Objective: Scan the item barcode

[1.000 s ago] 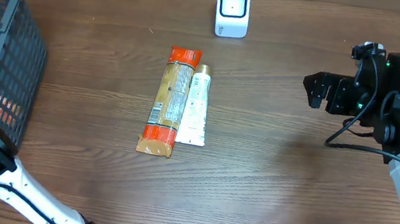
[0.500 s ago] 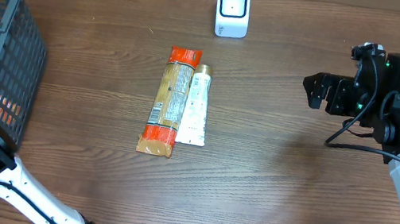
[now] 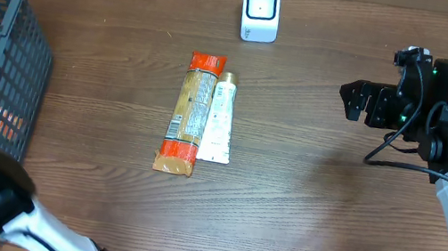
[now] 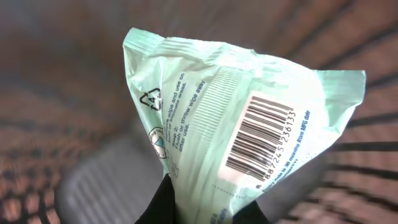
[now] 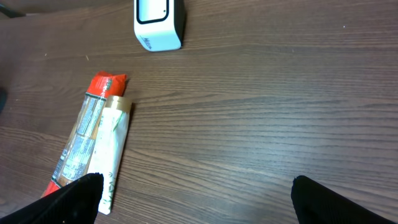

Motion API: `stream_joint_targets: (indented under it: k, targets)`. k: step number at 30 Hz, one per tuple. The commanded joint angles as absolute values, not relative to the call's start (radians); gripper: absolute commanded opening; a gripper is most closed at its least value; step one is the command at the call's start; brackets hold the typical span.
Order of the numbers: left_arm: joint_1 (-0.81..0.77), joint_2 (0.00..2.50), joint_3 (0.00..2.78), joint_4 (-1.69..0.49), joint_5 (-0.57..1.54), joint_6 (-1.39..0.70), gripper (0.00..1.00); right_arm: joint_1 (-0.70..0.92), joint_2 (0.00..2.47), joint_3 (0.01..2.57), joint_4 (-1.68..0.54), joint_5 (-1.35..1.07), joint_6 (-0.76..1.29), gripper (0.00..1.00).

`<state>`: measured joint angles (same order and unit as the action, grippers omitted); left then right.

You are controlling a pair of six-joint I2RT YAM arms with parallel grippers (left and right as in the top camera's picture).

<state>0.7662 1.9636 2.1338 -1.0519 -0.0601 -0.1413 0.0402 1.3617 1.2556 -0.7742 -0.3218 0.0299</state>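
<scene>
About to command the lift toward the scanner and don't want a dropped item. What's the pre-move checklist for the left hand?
1. Left hand shut on the wipes packet: ok, the fingers pinch its lower end.
2. Barcode exposed: ok, it faces the wrist camera and no finger covers it.
3. Packet clear of the basket: cannot tell, blurred mesh surrounds it in the wrist view.
4. Scanner unobstructed: ok, it stands alone at the far edge of the table.
5. Right hand out of the way: ok, it is open and empty, over the right side of the table.
</scene>
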Motion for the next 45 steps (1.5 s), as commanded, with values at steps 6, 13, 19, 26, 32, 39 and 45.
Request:
stream_joint_targets:
  k: [6,13,19,26,32,39,45]
  targets:
    - [0.359,1.731,2.185,-1.166,0.257,-0.042,0.04,0.045,1.358,1.282,-0.765,-0.315,0.027,0.99]
    - [-0.097,1.868,2.003,-1.139,0.255,-0.018,0.04,0.045,1.358,1.282,-0.765,-0.315,0.027,0.99]
    - [-0.347,2.085,1.906,-1.093,0.256,-0.030,0.04,0.045,1.358,1.282,-0.765,-0.315,0.027,0.99]
    - [-0.499,2.255,1.906,-1.092,0.256,-0.033,0.06,0.045,1.358,1.282,-0.765,-0.315,0.027,0.99]
    - [-0.530,2.262,1.913,-1.093,0.237,-0.030,0.93,0.045,1.358,1.282,-0.765,-0.315,0.027,0.99]
    - [-0.429,2.194,2.165,-1.266,0.170,-0.030,1.00,0.045,1.358,1.282,-0.765,-0.315,0.027,0.99]
    - [-0.210,2.036,2.495,-1.402,-0.086,-0.075,1.00,0.045,1.358,1.282,-0.765,-0.315,0.027,0.99]
